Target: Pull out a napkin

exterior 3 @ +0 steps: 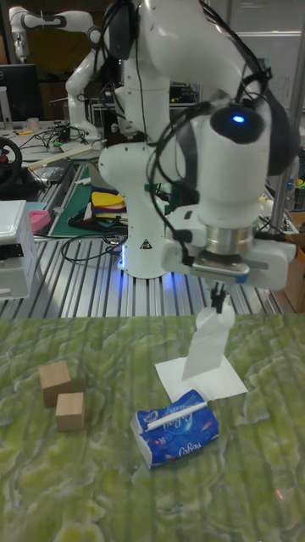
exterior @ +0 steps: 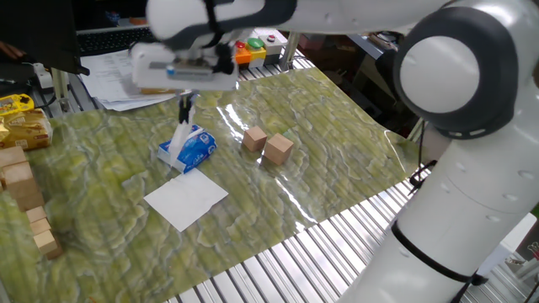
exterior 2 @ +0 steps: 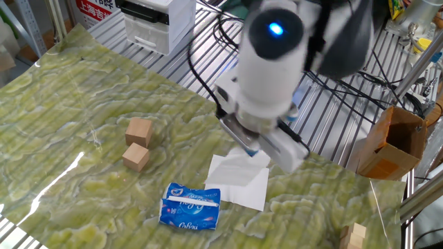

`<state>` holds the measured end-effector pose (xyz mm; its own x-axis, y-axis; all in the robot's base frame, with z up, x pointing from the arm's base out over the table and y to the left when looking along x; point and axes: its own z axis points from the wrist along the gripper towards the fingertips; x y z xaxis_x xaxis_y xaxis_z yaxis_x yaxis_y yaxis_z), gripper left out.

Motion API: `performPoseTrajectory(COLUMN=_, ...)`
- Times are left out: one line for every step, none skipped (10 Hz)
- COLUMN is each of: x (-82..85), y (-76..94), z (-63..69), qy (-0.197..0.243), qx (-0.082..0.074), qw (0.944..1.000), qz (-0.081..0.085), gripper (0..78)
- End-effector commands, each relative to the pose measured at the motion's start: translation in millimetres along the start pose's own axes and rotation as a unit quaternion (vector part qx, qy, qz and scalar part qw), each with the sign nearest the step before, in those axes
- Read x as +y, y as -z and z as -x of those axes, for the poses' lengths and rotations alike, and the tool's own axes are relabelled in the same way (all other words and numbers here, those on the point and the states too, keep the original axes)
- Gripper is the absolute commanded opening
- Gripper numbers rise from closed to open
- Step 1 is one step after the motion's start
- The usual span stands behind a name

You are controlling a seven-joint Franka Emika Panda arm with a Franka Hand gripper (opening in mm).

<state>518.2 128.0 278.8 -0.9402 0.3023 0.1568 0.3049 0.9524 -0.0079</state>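
Note:
My gripper is shut on the top of the napkin, a thin white sheet hanging straight down from the fingertips. Its lower end dangles just above and behind the blue-and-white tissue pack, and it looks free of the pack. In the other fixed view the arm's body hides the fingers, and the napkin shows below them, over the flat white square sheet.
Two wooden blocks lie beside the pack. More wooden blocks and yellow packets sit at the mat's left edge. A brown box and a white drawer box stand off the mat.

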Motion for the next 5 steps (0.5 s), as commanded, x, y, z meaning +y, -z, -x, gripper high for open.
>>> performPoseTrajectory(x=26.0, y=-21.3, z=-8.2, qy=-0.025, qx=-0.020, qw=0.9985, qz=-0.045, gripper=1.3)
performPoseTrajectory(x=29.9, y=-22.9, z=-9.3, qy=-0.025, qx=-0.017, qw=0.9984, qz=-0.047, gripper=1.3)
performPoseTrajectory(x=30.1, y=-23.2, z=-8.8, qy=-0.022, qx=-0.014, qw=0.9985, qz=-0.048, gripper=1.3)
performPoseTrajectory(x=29.9, y=-23.3, z=-8.4, qy=-0.020, qx=-0.012, qw=0.9986, qz=-0.048, gripper=1.3)
performPoseTrajectory(x=29.9, y=-23.5, z=-8.0, qy=-0.019, qx=-0.009, qw=0.9986, qz=-0.048, gripper=1.3)
